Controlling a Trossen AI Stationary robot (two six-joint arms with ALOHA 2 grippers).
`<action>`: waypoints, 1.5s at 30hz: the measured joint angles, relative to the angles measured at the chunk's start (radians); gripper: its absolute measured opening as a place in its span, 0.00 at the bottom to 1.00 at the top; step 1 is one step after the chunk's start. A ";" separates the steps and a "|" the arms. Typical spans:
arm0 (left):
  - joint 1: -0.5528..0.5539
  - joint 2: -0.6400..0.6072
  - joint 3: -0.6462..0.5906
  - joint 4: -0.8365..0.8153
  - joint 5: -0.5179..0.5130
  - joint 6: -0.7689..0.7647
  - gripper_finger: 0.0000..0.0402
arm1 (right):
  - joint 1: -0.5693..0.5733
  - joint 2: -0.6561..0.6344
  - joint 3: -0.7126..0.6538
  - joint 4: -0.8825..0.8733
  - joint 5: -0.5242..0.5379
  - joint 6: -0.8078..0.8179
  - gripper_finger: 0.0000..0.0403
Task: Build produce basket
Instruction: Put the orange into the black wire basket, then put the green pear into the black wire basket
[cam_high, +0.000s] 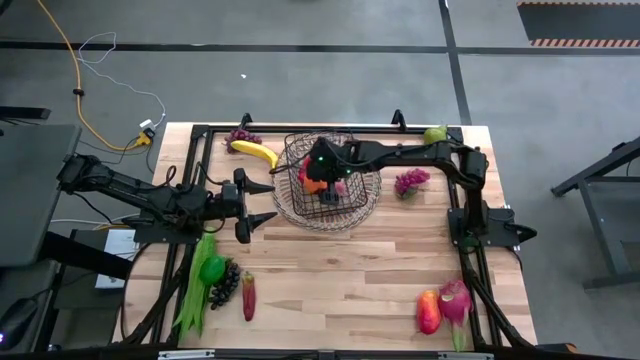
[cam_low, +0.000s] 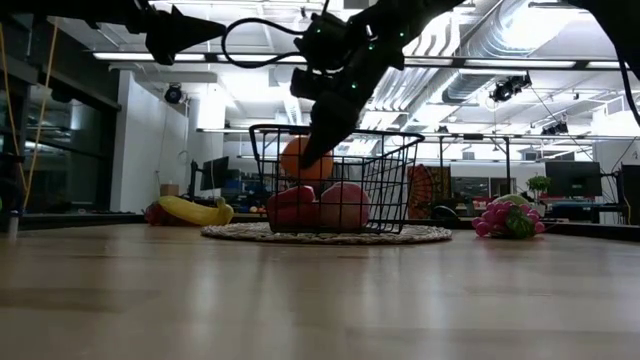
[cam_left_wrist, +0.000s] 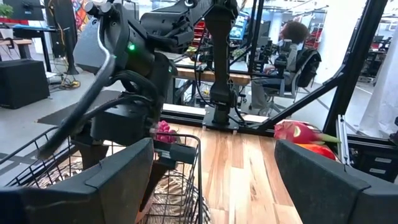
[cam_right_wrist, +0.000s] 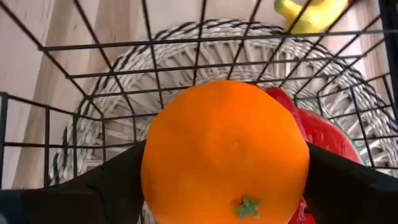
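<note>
From above, the dark wire-mesh basket (cam_high: 330, 185) sits on a round woven wicker tray (cam_high: 292, 205) at the far middle of the wooden table (cam_high: 340, 270). The right gripper (cam_high: 318, 178) reaches into the basket from the right, over something orange. The left gripper (cam_high: 262, 205) waits just left of the tray, its two fingers spread wide and holding nothing. A yellow banana (cam_high: 254, 152) and dark grapes (cam_high: 241, 137) lie far left, a green pear (cam_high: 435, 134) and a pink-green cluster (cam_high: 411, 181) far right, long green beans (cam_high: 193, 285) near left, a pink dragon fruit (cam_high: 455, 300) near right.

From table height, more shows: the right gripper (cam_low: 318, 140) hangs inside the basket (cam_low: 390, 185), open around a round orange (cam_low: 300, 158) above two reddish fruits (cam_low: 320, 207) on the bottom.

The left wrist camera looks between its own parted fingers (cam_left_wrist: 118, 180) at the basket's rim (cam_left_wrist: 193, 140) and the other arm beyond; a person sits in the room behind.

The right wrist camera gives the closest look: the orange (cam_right_wrist: 227, 152) is between both dark fingers (cam_right_wrist: 109, 183), mesh and wicker under it, red fruit beside.
</note>
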 joint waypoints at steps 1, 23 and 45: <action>0.000 0.000 0.000 0.000 0.000 0.000 0.81 | 0.000 0.000 0.000 0.000 -0.006 0.001 0.83; 0.000 0.000 0.000 -0.001 -0.001 0.001 0.81 | 0.014 0.000 -0.002 -0.001 -0.174 0.054 0.83; 0.000 0.000 0.000 -0.001 -0.001 -0.001 0.81 | 0.059 -0.003 -0.002 -0.006 -0.016 0.051 0.99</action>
